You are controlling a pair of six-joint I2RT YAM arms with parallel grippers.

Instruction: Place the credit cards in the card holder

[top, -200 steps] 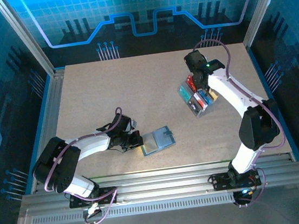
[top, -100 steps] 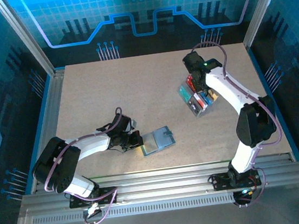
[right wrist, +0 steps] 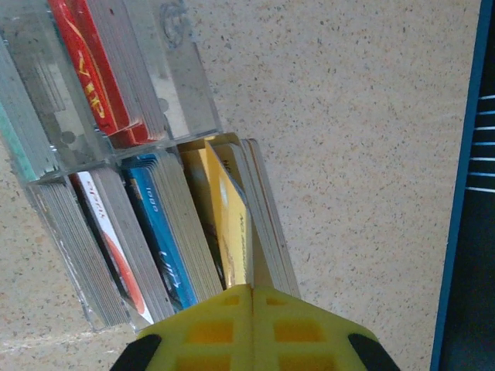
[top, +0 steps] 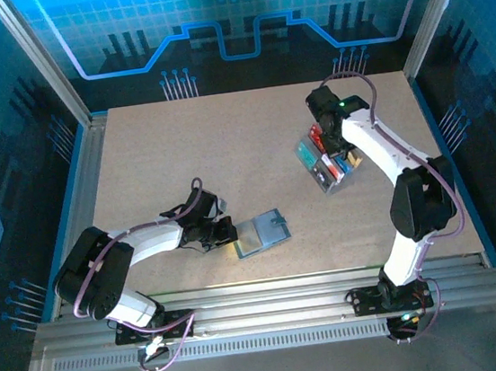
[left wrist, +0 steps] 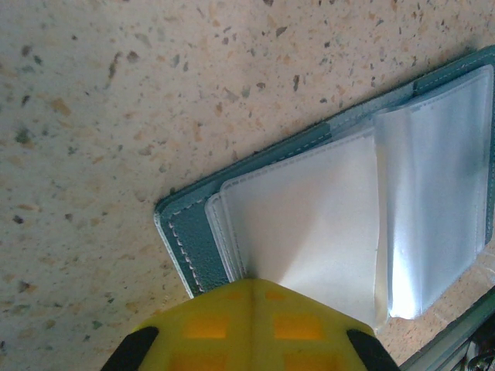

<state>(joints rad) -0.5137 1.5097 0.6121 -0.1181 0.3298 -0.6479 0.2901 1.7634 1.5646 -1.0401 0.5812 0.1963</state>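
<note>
The card holder point(top: 263, 232) lies open near the front of the table, slate-blue leather point(left wrist: 189, 232) with clear sleeve pages point(left wrist: 309, 209). My left gripper point(top: 228, 233) point(left wrist: 251, 283) is shut, its tips meeting on the near edge of a sleeve page, which rises toward them. The credit cards point(top: 336, 164) stand on edge in a clear tray: red point(right wrist: 89, 69), blue point(right wrist: 158, 232) and yellow point(right wrist: 232, 224). My right gripper point(top: 329, 144) point(right wrist: 251, 287) is shut and empty above one yellow card, which leans away from the stack on its right.
The clear compartment tray point(top: 309, 155) point(right wrist: 182, 100) sits at the right-centre, angled, with the right arm reaching over it. Metal rails frame the table, and a blue rail point(right wrist: 464, 193) runs close to the tray's right. Bare tabletop point(top: 190, 156) lies between the tray and the holder.
The right wrist has shifted slightly over the tray. The left arm and the card holder have stayed where they were.
</note>
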